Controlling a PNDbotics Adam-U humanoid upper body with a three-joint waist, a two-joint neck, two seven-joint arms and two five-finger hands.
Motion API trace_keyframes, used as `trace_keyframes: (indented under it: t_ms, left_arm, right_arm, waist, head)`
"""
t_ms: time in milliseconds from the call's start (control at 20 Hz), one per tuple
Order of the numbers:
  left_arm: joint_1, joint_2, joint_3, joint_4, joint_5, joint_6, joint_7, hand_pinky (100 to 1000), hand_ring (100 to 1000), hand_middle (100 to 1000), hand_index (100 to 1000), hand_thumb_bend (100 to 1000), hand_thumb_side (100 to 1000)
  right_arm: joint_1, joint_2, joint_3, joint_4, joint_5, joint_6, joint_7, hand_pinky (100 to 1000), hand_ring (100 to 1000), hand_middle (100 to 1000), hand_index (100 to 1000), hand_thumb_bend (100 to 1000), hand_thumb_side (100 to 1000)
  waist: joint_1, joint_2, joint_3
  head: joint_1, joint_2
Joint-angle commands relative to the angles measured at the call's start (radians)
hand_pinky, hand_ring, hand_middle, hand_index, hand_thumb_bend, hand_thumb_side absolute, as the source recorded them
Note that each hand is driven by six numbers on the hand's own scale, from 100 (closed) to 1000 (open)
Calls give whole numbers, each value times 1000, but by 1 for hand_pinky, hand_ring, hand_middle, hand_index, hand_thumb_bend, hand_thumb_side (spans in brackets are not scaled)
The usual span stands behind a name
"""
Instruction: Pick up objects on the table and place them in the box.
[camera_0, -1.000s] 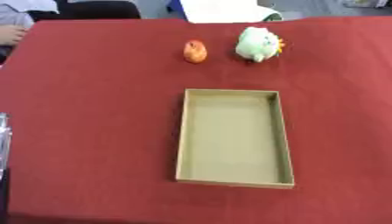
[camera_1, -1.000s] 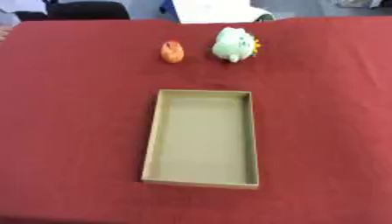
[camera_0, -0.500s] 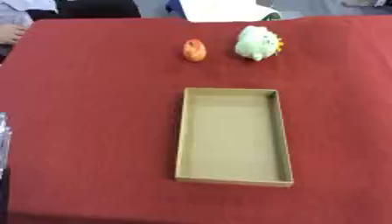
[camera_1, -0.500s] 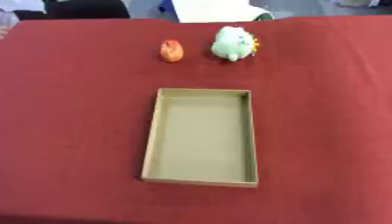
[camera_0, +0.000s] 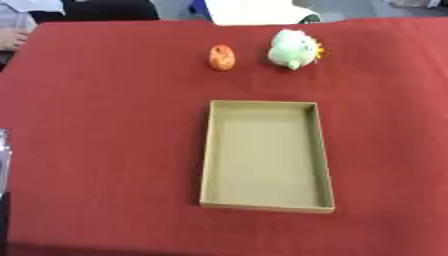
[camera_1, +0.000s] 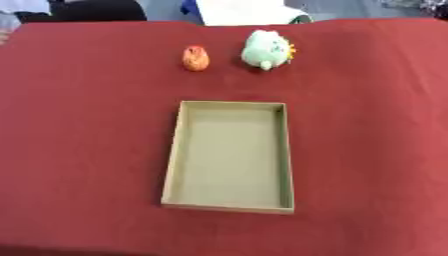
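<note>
The cardboard box sits empty on the red table, beyond it an orange toy beside a green plush. Only the left eye view catches a silvery sliver at its left edge; I cannot tell either hand's state.

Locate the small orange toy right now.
The small orange toy sits on the red tablecloth beyond the far left corner of the empty box, just left of the pale green plush toy.

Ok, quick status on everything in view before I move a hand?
Box: open-topped, empty, flat on the cloth.
Orange toy: on the cloth beyond the box, not picked up.
Pale green toy: right of the orange one, apart from it, untouched.
Red cloth: covers the table.
</note>
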Motion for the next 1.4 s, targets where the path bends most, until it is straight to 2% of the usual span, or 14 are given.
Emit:
trace_keyframes:
  t_ms: [50, 300, 550, 1100, 1400]
  left_arm:
    - [-9, 25, -1, -19, 6, 0, -4, 806, 678, 636, 815, 233, 508]
    - [-9, 26, -1, -19, 6, 0, -5, 806, 678, 636, 815, 227, 504]
    - [-10, 25, -3, -19, 7, -1, -6, 806, 678, 636, 815, 229, 503]
    - [-11, 25, -4, -19, 10, -2, -9, 806, 678, 636, 815, 229, 502]
    - [-12, 23, -6, -19, 12, -3, -12, 806, 678, 636, 815, 229, 500]
  right_arm:
    - [-30, -18, 0, 3, 13, -21, 9, 845, 892, 827, 941, 104, 1000]
    - [-23, -19, 13, 1, 12, -67, 36, 846, 894, 830, 943, 103, 1000]
    - [-7, -22, 43, -26, -31, -120, 83, 845, 893, 829, 943, 100, 1000]
    - [-19, 2, 57, -37, -69, -125, 117, 842, 891, 825, 942, 100, 1000]
    - [-50, 47, 58, -28, -54, -123, 119, 840, 890, 823, 942, 100, 1000]
  waist:
    - [-3, -23, 1]
    - [-4, -23, 2]
    - [-2, -23, 3]
    - [2, -24, 9]
    - [3, -24, 16]
  head:
    - [-2, 3]
    - [-1, 2]
    - [-4, 4]
    - [-11, 8]
    - [-21, 5]
